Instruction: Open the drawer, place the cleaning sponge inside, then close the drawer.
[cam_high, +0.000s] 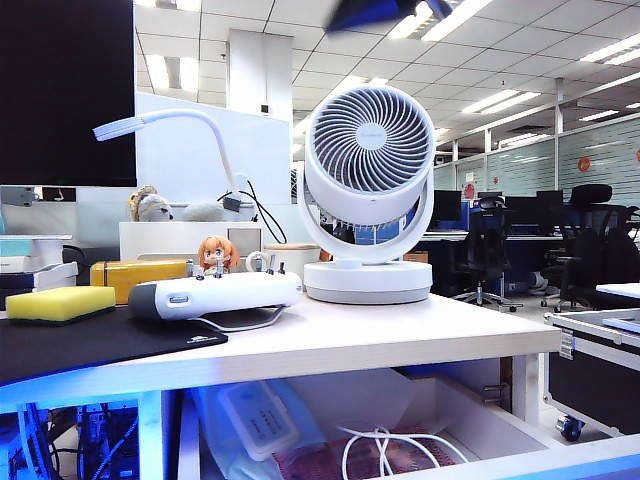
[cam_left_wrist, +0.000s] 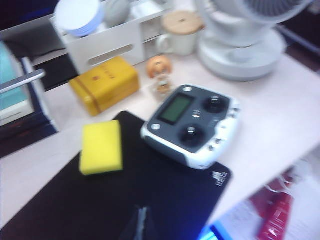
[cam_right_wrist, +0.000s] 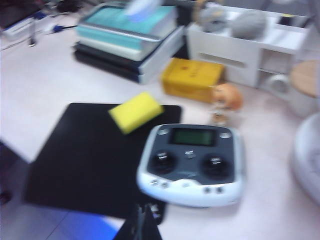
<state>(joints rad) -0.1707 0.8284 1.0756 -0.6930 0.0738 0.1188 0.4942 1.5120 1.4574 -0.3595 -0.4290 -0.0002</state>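
Observation:
The cleaning sponge (cam_high: 60, 303), a yellow block with a green underside, lies on the black mat (cam_high: 100, 345) at the desk's left. It also shows in both wrist views as the sponge (cam_left_wrist: 101, 146) and the sponge (cam_right_wrist: 136, 111). The drawer (cam_high: 560, 462) stands pulled out under the desktop, its front glowing blue, with cables and packets inside; the drawer's inside (cam_left_wrist: 272, 220) also shows past the desk edge. My left gripper (cam_left_wrist: 142, 220) hangs shut and empty above the mat, short of the sponge. My right gripper (cam_right_wrist: 145, 212) is shut and empty above the mat's corner near the controller.
A grey-and-white remote controller (cam_high: 215, 295) lies partly on the mat beside the sponge. Behind stand a golden-yellow case (cam_high: 135, 275), a small figurine (cam_high: 215, 255), a white fan (cam_high: 368, 200), a white organiser (cam_left_wrist: 105, 42) and stacked books (cam_right_wrist: 125, 40). A blurred dark shape (cam_high: 375, 12) crosses the top edge.

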